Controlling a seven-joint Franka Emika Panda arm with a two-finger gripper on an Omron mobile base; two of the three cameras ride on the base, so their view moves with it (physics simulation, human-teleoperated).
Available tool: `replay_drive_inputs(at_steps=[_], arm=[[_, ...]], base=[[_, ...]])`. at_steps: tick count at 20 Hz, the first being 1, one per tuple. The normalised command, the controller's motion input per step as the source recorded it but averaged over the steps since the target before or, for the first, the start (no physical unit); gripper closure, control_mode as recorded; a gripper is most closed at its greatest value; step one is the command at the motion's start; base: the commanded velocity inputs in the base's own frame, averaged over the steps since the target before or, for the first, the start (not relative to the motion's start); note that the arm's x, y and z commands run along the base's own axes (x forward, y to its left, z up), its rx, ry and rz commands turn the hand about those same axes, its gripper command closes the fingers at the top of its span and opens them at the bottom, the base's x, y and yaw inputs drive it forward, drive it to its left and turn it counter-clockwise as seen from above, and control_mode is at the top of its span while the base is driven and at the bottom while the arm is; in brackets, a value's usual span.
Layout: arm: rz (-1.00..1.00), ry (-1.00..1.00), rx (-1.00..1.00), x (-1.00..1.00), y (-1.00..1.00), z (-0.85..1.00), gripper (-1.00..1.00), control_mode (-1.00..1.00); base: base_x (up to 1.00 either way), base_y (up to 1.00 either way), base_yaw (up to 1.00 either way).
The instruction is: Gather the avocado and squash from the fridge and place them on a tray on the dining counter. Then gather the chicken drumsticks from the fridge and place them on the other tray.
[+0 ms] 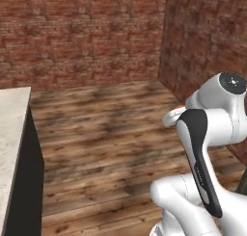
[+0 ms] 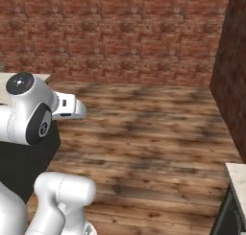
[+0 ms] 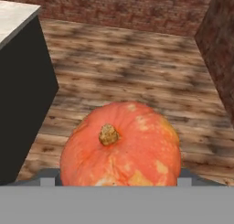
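Orange-red and mottled with paler yellow patches, the squash sits right in front of you in the hand view, held between the gripper fingers, whose tips peek out low at either side of it. You see the jaws standing wide, closed on the squash's flanks. Its short brown stem points up and slightly toward the camera, so the stem-to-base axis runs roughly along your line of sight. The body is rounded and a little wider than tall, so its broader spread lies across the picture, from one finger to the other. You have one squash.

Behind the squash lies the plank floor, so the fruit is carried in the air, well apart from any surface. At the left of the hand view you see one corner of the dining counter, beige speckled top over a dark grey base, off to the side of the squash and not touching it. The same counter shows at the left edge of the left base view.

In the base views you see the white arm folded close to the base. Two brick walls meet in a corner beyond the floor. A second pale counter corner shows at the lower right of the right base view.
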Motion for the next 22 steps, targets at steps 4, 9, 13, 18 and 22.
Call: replay_drive_inputs(at_steps=[4, 9, 13, 18, 22], arm=[[0.0, 0.0, 0.0, 0.0, 0.0, 0.0, 1.0, 1.0], [0.0, 0.0, 0.0, 0.0, 0.0, 0.0, 1.0, 1.0], [0.0, 0.0, 0.0, 0.0, 0.0, 0.0, 1.0, 1.0], [0.0, 0.0, 0.0, 0.0, 0.0, 0.0, 1.0, 1.0], [0.0, 0.0, 0.0, 0.0, 0.0, 0.0, 1.0, 1.0]], base=[[1.0, -0.38, 0.35], [1.0, -0.34, 0.34], [1.0, -0.36, 0.34], [1.0, -0.34, 0.33], [1.0, -0.33, 0.32]])
